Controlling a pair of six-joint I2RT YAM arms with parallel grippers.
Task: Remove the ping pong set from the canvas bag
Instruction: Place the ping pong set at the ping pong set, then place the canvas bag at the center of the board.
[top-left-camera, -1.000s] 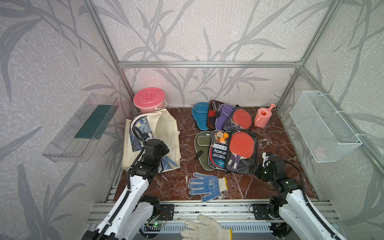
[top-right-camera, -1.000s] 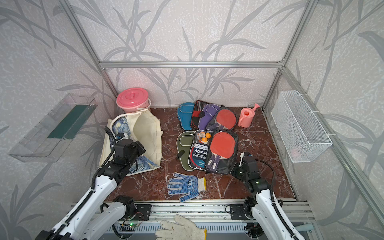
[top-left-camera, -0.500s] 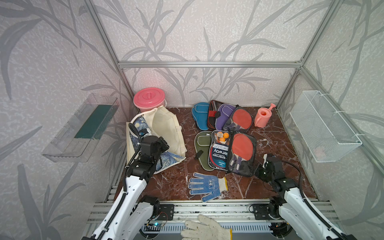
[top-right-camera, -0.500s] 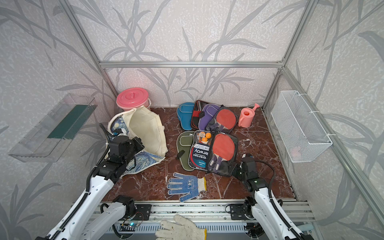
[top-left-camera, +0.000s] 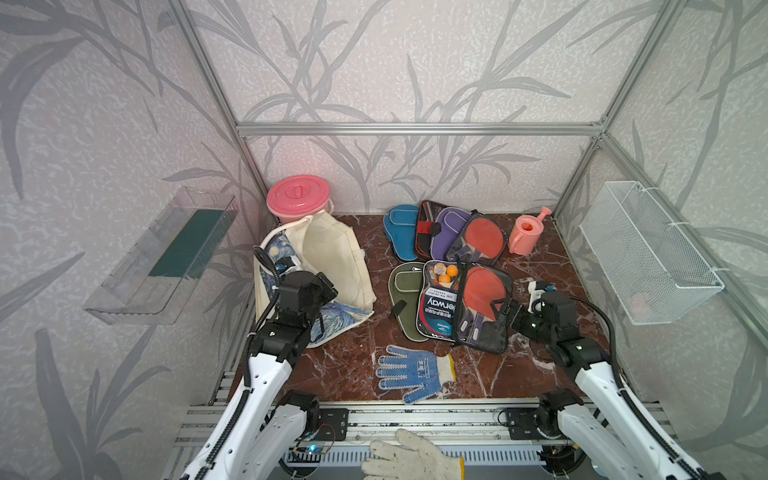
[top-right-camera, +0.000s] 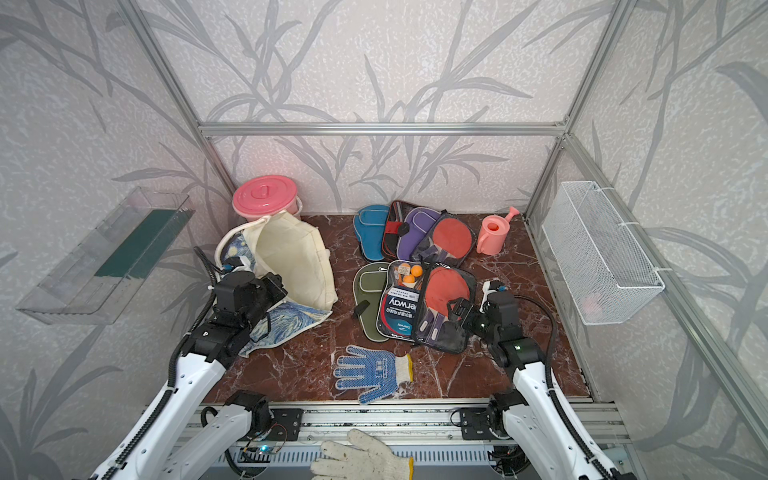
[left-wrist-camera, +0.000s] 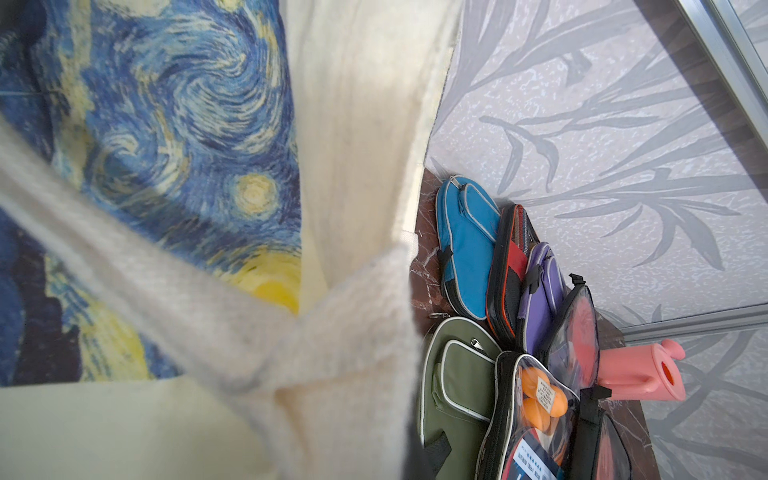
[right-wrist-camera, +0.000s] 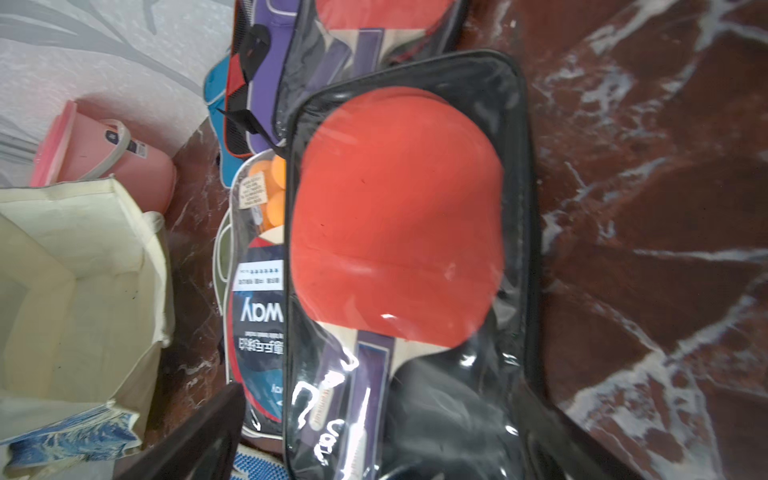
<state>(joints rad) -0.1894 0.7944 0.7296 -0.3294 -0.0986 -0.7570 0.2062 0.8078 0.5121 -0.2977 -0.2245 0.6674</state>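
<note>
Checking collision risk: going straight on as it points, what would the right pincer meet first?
The right pincer, open, would likely meet the clear-fronted red-paddle pack first, lying directly ahead; clearance unclear.

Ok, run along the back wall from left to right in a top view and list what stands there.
Pink lidded bucket, blue case, black-red case, purple case, clear pack with a red paddle, pink watering can.

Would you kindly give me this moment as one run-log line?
left gripper: shut on canvas bag | right gripper: open at clear-fronted paddle pack | ping pong set: on table, outside bag
</note>
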